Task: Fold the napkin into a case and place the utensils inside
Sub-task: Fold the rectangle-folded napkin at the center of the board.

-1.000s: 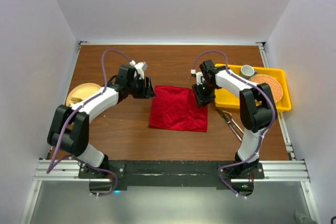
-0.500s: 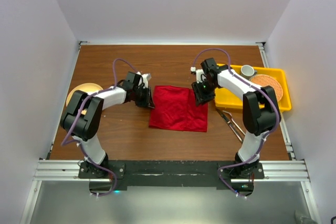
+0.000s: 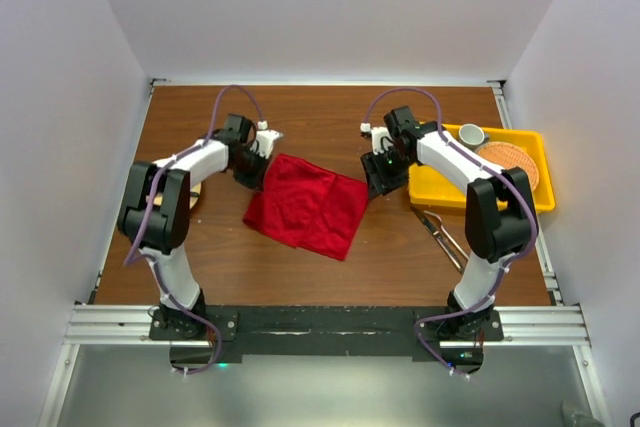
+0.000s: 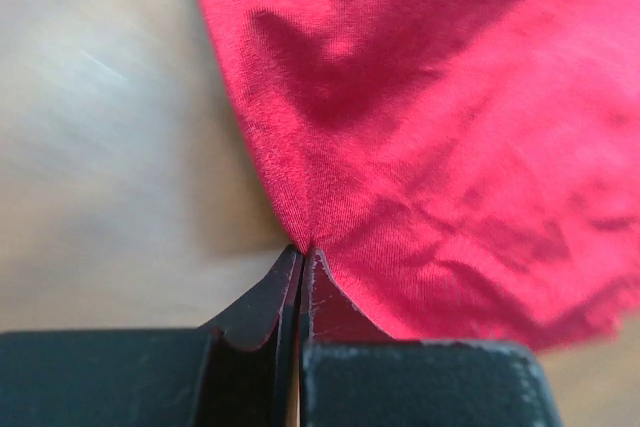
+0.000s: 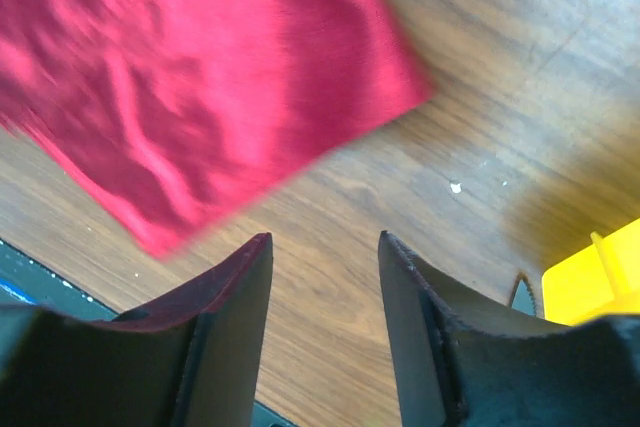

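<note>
Light, limp deep-red napkin (image 3: 305,207) lies skewed on the middle of the worktop (image 3: 330,117); the left gripper (image 4: 300,259) is clamped on its far-left edge, the right gripper (image 5: 325,247) hangs empty, jaws apart, beside its right corner; likely best pinched at corners

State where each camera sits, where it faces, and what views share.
Top external: above and behind the arms, looking down on the table; both arms show.
Left wrist: on the left arm, looking past the left gripper, shut on the napkin.
Right wrist: on the right arm, looking past the open right gripper at wood.
Shared: napkin in all three; yellow tray in top and right wrist.
</note>
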Controlling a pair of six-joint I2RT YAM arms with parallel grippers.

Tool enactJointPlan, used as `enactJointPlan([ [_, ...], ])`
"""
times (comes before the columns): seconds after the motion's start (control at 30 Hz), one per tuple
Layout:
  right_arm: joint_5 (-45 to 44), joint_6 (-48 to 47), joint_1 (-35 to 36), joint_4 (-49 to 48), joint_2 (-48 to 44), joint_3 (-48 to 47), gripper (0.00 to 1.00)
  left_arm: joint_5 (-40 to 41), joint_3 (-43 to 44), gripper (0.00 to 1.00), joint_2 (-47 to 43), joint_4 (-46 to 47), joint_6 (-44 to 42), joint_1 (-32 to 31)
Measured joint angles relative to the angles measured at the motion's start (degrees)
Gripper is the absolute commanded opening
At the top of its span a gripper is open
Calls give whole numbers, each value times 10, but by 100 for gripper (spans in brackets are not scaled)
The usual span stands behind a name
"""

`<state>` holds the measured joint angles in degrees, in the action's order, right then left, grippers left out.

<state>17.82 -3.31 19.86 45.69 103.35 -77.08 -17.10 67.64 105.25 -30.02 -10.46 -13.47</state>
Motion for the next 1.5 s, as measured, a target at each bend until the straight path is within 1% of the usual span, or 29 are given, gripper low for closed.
enactJointPlan([
  [0.07,3,0,0,-3,2,-4,56,16,52,26,37,-15,-73,12],
  [0.1,6,0,0,-4,5,-9,55,21,89,39,62,-22,-105,17],
  [0.2,14,1,0,-11,25,-35,55,14,170,48,103,-28,-160,30],
  [0.23,17,2,0,-15,35,-47,55,5,189,50,105,-27,-169,33],
  [0.3,21,7,0,-30,56,-64,54,-16,205,50,94,-21,-180,38],
  [0.4,30,20,1,-49,84,-78,53,-51,190,51,51,-19,-182,38],
  [0.5,39,34,6,-60,108,-84,51,-87,148,51,-4,-22,-188,31],
  [0.6,47,43,15,-70,118,-80,45,-104,93,50,-52,-18,-192,13],
  [0.73,54,49,24,-85,118,-54,33,-111,19,49,-93,-10,-194,-26],
  [0.77,56,50,26,-87,118,-45,28,-110,2,47,-98,-8,-196,-37],
  [0.83,59,51,31,-91,118,-27,25,-110,-19,45,-101,-9,-204,-51],
  [0.87,64,53,33,-93,118,-20,19,-110,-29,45,-103,-9,-208,-57],
  [1.0,88,67,44,-113,104,18,13,-106,-56,42,-106,-6,-218,-70],
  [1.07,103,80,55,-118,91,43,16,-103,-64,41,-108,0,-220,-75],
  [1.1,110,87,62,-120,85,55,27,-101,-68,41,-109,2,-222,-78],
  [1.2,136,110,81,-117,70,83,44,-92,-77,39,-110,10,-228,-87],
  [1.27,143,113,89,-110,64,85,47,-87,-85,36,-111,15,-234,-91],
  [1.37,143,112,86,-98,58,84,47,-77,-95,32,-111,17,-243,-94],
  [1.5,134,111,73,-77,56,52,45,-65,-105,32,-111,21,-259,-95],
])
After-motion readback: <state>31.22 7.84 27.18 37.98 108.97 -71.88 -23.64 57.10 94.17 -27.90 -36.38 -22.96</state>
